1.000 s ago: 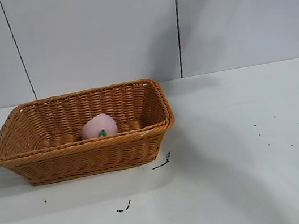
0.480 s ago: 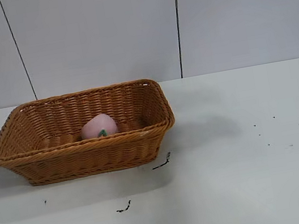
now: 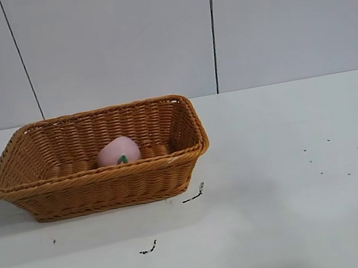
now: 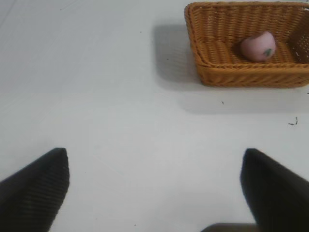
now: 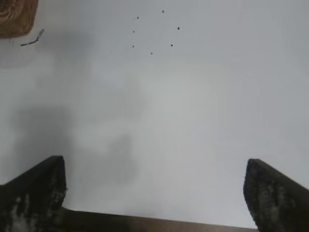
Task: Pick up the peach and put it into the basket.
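Observation:
The pale pink peach with its green leaf mark lies inside the orange-brown wicker basket on the white table, left of centre. Both show in the left wrist view too, the peach in the basket. My left gripper is open and empty, well away from the basket over bare table. My right gripper is open and empty over bare table; a corner of the basket shows far off. Neither gripper appears in the exterior view.
Small dark specks lie on the table at the right. A dark scrap lies by the basket's front right corner and another scrap lies nearer the front. A grey panelled wall stands behind.
The right gripper's fingertips, seen at the top right of the exterior view a second ago, have left that view. Its shadow on the table has faded. Peach and basket have not moved.

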You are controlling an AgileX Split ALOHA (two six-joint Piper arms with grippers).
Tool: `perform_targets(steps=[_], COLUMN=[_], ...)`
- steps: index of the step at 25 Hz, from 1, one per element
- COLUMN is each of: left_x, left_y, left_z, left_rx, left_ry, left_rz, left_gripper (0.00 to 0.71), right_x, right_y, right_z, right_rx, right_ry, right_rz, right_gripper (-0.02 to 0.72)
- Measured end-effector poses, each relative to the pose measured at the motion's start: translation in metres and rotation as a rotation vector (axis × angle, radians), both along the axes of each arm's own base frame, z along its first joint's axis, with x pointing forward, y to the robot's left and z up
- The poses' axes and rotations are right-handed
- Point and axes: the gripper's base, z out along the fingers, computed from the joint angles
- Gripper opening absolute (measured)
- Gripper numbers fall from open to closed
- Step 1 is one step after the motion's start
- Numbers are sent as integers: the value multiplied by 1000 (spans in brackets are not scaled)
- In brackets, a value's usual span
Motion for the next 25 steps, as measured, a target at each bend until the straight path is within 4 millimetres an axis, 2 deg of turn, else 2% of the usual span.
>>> perform_targets(steps=[3,14,25], left_x=[0,0,0], left_y=[0,0,0], left_z=[0,0,0], left_rx=[0,0,0], left_ry=[0,0,0], left_rz=[0,0,0], left_gripper=[693,693,693], right_x=[-17,-51,-54], right_y=[0,-1,-1], right_z=[-17,-13,-13], right_rx=[5,21,23], right_ry=[-79,-336,-358], right_rz=[-1,-7,-5], right_gripper=[696,696,696])
